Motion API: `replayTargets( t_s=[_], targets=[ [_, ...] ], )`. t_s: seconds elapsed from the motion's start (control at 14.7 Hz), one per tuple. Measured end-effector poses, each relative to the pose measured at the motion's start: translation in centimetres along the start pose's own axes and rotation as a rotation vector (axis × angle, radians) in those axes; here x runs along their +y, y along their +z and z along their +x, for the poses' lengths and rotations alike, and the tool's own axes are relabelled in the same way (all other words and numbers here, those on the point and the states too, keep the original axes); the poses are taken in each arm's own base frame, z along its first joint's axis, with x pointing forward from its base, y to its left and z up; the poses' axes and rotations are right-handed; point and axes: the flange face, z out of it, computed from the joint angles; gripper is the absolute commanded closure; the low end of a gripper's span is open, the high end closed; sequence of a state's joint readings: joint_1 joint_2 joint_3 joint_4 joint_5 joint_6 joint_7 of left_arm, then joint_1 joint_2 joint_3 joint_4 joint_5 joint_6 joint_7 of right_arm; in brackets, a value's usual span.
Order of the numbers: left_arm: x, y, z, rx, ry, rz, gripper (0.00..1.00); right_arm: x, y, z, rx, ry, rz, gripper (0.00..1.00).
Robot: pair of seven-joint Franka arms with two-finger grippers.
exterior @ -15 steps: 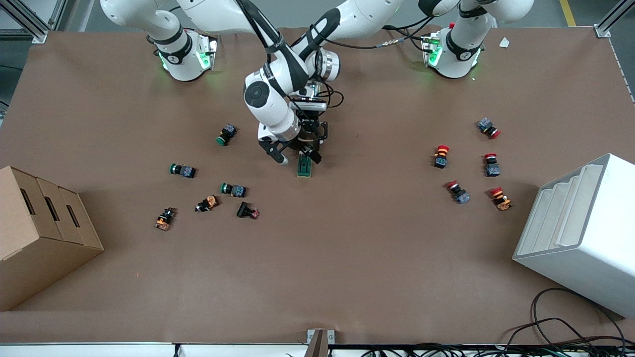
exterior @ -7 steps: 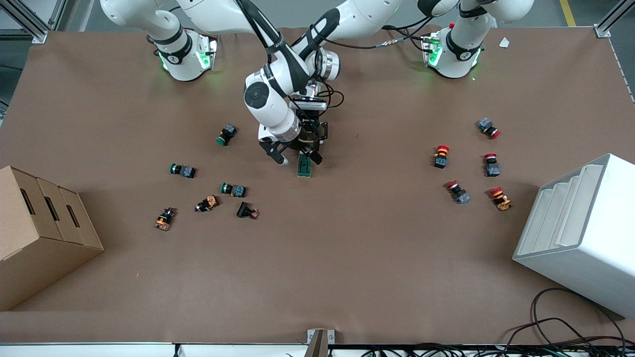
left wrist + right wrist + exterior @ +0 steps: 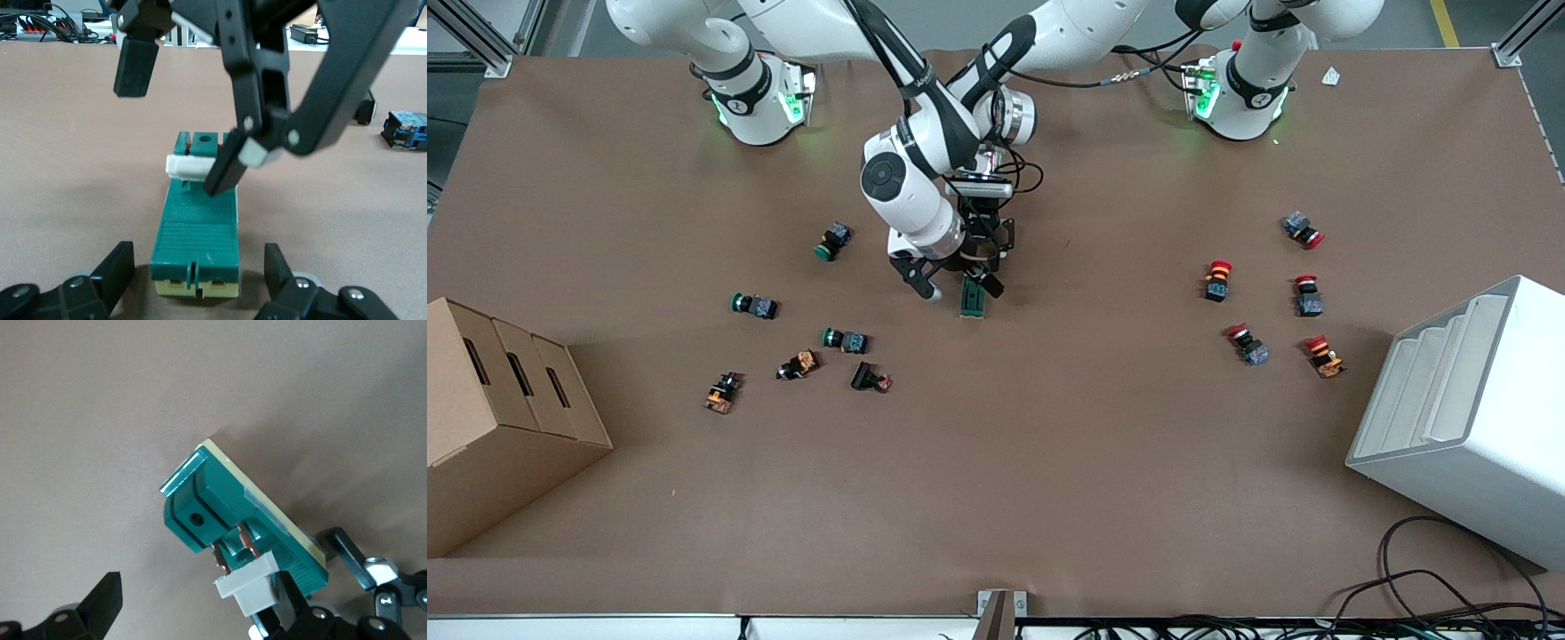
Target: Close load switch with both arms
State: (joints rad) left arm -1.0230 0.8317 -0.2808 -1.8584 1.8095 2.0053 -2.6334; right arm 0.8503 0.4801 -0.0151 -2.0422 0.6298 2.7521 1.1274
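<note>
The load switch, a dark-green block on a cream base, lies flat mid-table, with both arms reaching down to it. My left gripper is open. Its fingers flank the end of the switch nearer the robots, with a narrow strip of table showing on each side. My right gripper is wide open over the switch. One finger rests against the white lever, which stands raised on two copper blades. The other finger hangs over bare table.
Green-capped push-buttons lie scattered toward the right arm's end, red-capped ones toward the left arm's end. A cardboard box and a white stepped rack stand at the table's two ends. Cables trail at the front edge.
The right arm's wrist has shifted slightly toward its own end of the table. The load switch has stayed where it was.
</note>
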Motion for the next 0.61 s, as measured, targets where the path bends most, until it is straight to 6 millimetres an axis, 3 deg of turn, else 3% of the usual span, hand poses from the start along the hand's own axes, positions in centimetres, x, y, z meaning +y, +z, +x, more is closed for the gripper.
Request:
replayTargets(
  t_s=[0.27,0.61],
  targets=[
    [0.0,0.0,-0.1,0.006,0.006,0.001,0.14,-2.8,-1.9,2.2,0.013,0.021,0.066,0.00],
    [0.0,0.0,-0.3,0.011,0.010,0.001,0.14,-3.2,-1.4,2.8,0.015,0.019,0.066,0.00]
  ],
)
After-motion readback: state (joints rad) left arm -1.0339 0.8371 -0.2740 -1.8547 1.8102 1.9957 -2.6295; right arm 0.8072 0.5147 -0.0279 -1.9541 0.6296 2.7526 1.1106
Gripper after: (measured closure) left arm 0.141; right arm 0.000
